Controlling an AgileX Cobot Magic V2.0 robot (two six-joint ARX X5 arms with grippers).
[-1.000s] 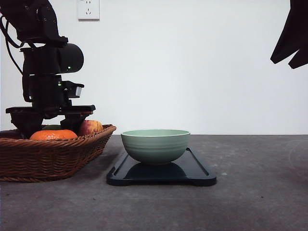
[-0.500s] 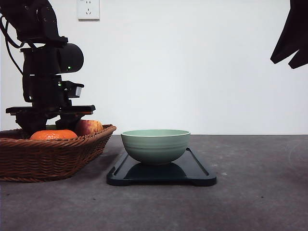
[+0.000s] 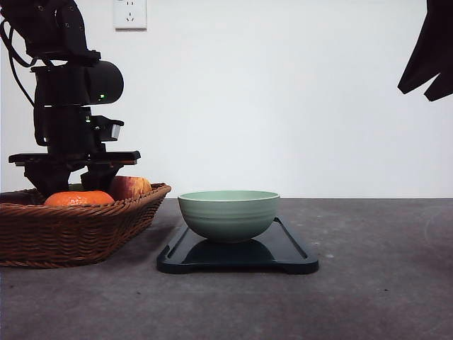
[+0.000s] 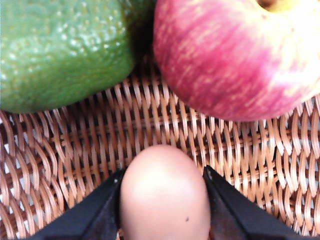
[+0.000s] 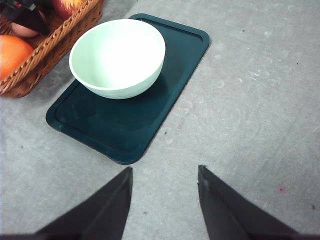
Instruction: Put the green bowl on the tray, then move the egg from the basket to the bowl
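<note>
Gripping the egg (image 4: 165, 195) — left claw (image 4: 164, 210) down in basket (image 4: 75, 165)

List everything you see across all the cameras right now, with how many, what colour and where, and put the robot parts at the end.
Pale sage-green ribbed ceramic bowl: one, green, standing on the tray's left part.
Flat dark rectangular tray: one, blackish, on the table right of the basket.
Brown woven wicker basket: one, brown, at the table's left.
Small brownish-pink oval egg: one, pinkish, in the basket between the left claw's fingers.
Red-yellow apple: one, in the basket.
Orange fruit: one, orange, at the basket's front.
Bumpy green fruit: one, green, in the basket beside the apple.
Grey table: one.
White wall socket: one, on the wall.
Left claw: black, shut on the egg.
Right claw: black, open above the table.
</note>
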